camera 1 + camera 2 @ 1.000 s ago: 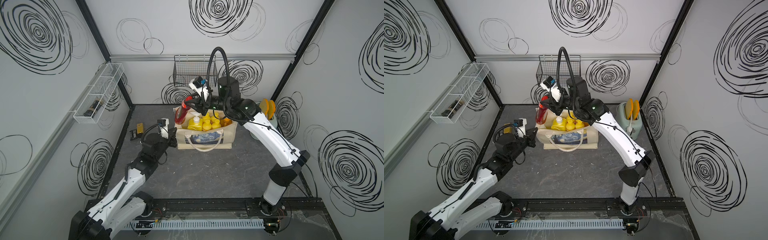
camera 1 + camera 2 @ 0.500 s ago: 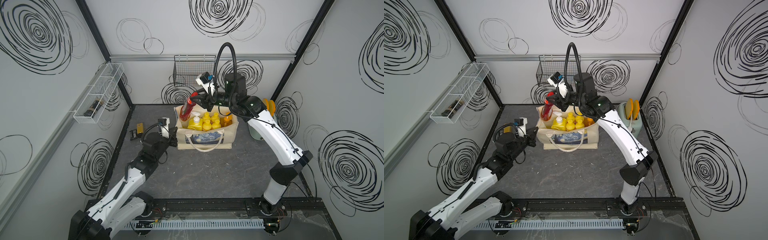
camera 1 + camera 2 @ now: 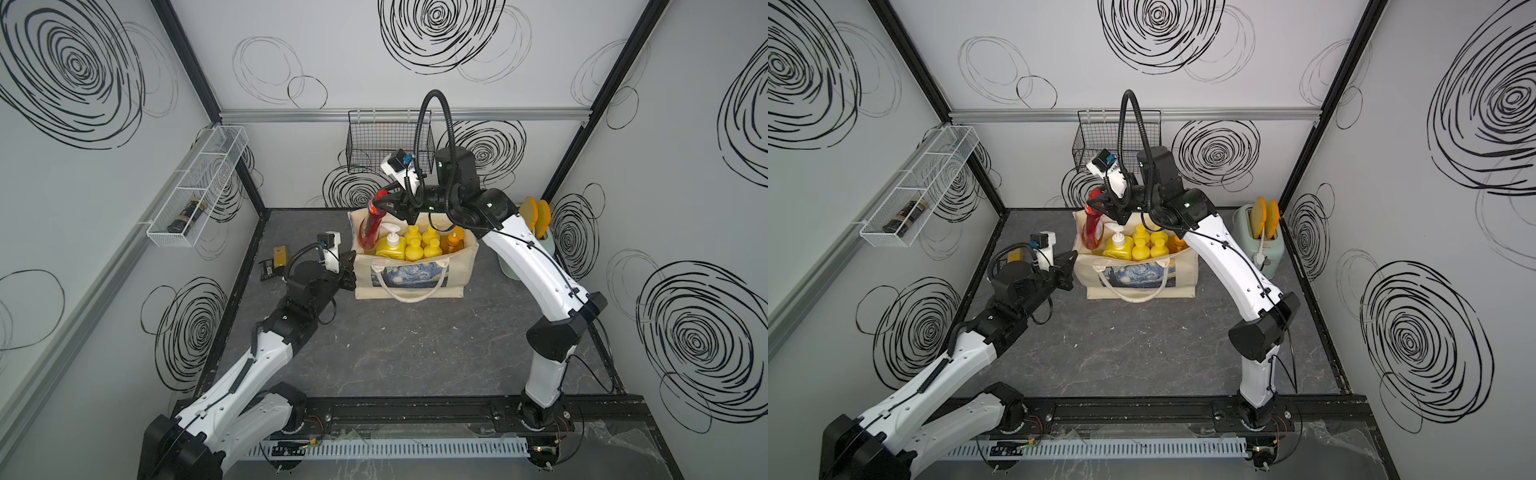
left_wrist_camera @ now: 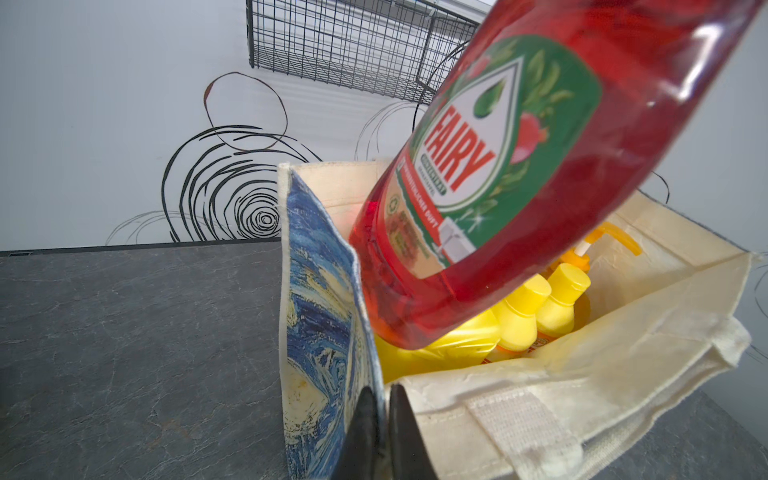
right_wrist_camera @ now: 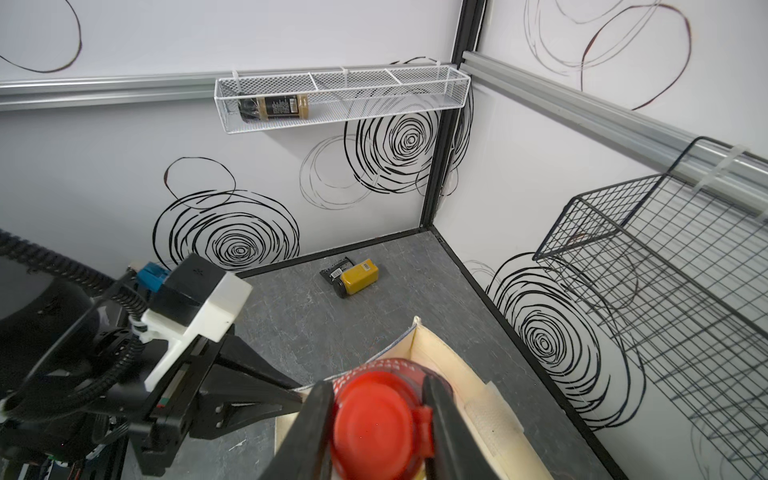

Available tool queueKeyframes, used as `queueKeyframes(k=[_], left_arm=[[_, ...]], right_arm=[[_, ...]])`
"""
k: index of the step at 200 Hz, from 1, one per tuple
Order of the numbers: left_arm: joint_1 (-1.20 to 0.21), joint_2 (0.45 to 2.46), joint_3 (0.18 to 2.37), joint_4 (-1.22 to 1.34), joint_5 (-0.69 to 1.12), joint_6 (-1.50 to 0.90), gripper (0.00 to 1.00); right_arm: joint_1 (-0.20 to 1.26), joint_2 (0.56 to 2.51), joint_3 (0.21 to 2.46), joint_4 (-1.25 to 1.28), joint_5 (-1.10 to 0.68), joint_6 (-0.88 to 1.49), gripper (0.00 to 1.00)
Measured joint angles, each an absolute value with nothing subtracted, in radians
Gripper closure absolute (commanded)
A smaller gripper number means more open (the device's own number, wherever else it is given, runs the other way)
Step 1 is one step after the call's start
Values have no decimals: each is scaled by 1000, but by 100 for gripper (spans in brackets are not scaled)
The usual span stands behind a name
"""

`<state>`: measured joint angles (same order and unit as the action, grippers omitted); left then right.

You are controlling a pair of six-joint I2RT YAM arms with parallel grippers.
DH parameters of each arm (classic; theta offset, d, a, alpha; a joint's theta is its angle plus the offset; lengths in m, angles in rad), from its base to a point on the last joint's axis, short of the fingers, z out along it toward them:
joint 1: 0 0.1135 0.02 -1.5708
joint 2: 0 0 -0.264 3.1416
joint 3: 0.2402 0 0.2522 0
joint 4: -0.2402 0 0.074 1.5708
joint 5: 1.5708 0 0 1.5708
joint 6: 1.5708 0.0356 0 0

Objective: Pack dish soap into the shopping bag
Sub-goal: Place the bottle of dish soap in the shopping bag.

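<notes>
**A:** Grip check: what has the right gripper (image 5: 376, 419) got?

**B:** Its black fingers (image 5: 311, 419) are clamped either side of the red cap of the dark-red bottle (image 3: 371, 228). The bottle hangs tilted beneath the gripper, cap up and base down.

**A:** Where is the base?

**B:** It is below the rim of the shopping bag (image 4: 623, 353), inside the mouth, at the end nearest the left gripper (image 4: 380, 399). In the left wrist view it sits over the yellow pump bottle (image 3: 390, 245). I cannot tell whether the two touch.

**A:** And the left gripper?

**B:** It is pressed together on the bag's top edge at a corner, with the cloth pinched between its tips. The blue painted panel falls to one side of the tips and the cream panel to the other.

**A:** The rest of the soap?

**B:** All of it stands upright in the bag, lower than the right gripper. The four yellow bottles (image 3: 422, 243) form a block just beside the pump bottle. The amber pump bottle (image 3: 456, 241) is at the end farthest from the left gripper.

**A:** Anything outside the bag?

**B:** A black wire basket (image 3: 374, 145) hangs on the wall behind the right gripper. Some yellow-and-black packets (image 5: 353, 276) lie on the floor behind the left gripper, on the side away from the bag and well apart from it.
</notes>
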<state>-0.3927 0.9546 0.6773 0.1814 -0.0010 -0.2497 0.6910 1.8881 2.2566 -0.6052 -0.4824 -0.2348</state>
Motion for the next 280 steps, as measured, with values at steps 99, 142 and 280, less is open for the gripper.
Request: queueKeyframes(k=[99,142,280], left_arm=[[-401,956,678,183,-1,-243,100],[-409,962,678,193,-6,-242,100],[-425,949,678,197,-12,-232,100]], right_arm=[[725,2020,2331,-674,-434,-292,100],[730,2049,2326,-681,-432,-294,100],[772,2042,2077,-583,-369,-291,100]])
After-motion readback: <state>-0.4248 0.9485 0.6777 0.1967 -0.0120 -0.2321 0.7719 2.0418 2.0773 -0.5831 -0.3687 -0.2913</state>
